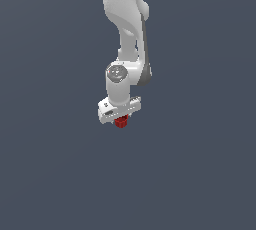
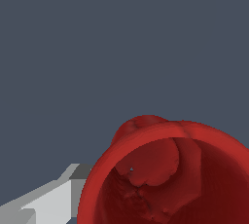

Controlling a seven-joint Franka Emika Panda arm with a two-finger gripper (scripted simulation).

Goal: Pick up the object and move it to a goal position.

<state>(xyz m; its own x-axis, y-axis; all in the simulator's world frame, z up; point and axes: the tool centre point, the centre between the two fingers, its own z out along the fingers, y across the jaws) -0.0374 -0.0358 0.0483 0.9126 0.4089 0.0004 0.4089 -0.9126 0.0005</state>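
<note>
Red fills the lower part of the wrist view: the object [image 2: 170, 179] sits right against the lens, its wide round rim turned toward the camera and a lumpy, uneven hollow visible inside. Beside that rim one pale grey finger [image 2: 46, 201] shows, lying close against the cup's outer wall; the other finger is hidden, so how wide the jaws stand cannot be told, though the object appears to be held between them. In the exterior view the white gripper [image 1: 120, 115] points downward, and the object [image 1: 121, 121] pokes out just beneath its crossbar as a small bright red stub, far narrower than the gripper. Above, the white arm [image 1: 125, 34] rises to the frame's upper edge. On every side lies plain dark blue-grey ground, with open room all around.
</note>
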